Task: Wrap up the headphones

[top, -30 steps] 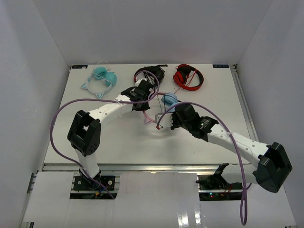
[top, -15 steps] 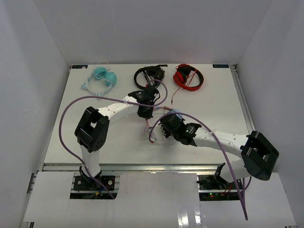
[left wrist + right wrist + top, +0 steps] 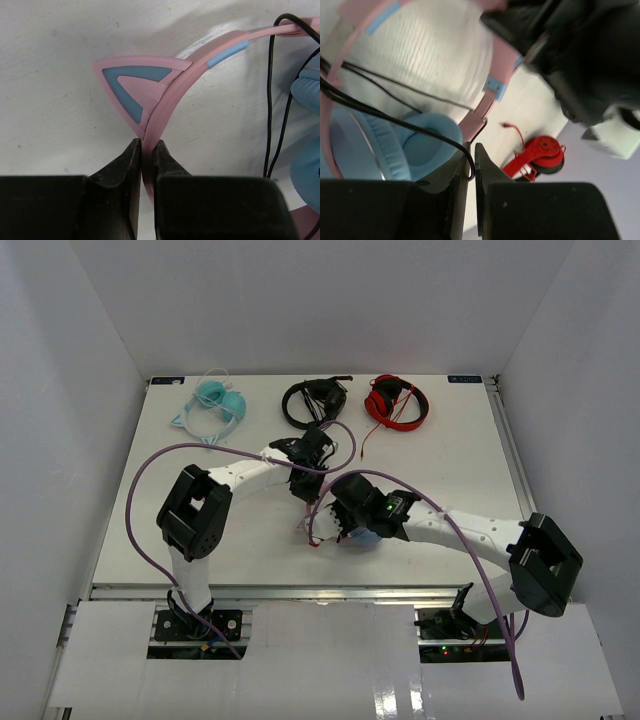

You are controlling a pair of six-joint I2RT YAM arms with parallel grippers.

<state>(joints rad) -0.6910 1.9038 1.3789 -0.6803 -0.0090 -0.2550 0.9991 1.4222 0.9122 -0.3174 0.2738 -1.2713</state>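
Over the last second I see both arms pull toward the near edge, and the headphones (image 3: 366, 539) have come with them: they now sit at the middle of the worktop (image 3: 460, 440), toward the front, mostly under the right wrist, well away from the red pair (image 3: 397, 402) at the back. The left end effector (image 3: 146, 146) is clamped on the pink headband (image 3: 172, 92) just below the cat ear, so the frame is pinned. The right end effector (image 3: 471, 152) has its jaws pinched nearly together on the dark cable (image 3: 395, 80), which loops into the gap between them; a blue earcup (image 3: 427, 142) lies just beside its fingers. The right arm has shifted a little toward the front and left along with the headphones, and I read that as one turn of the cable being carried round the band. In the right wrist view some strands already cross the headband. I judge the wrap under way, not finished, with loose cable left to wind.
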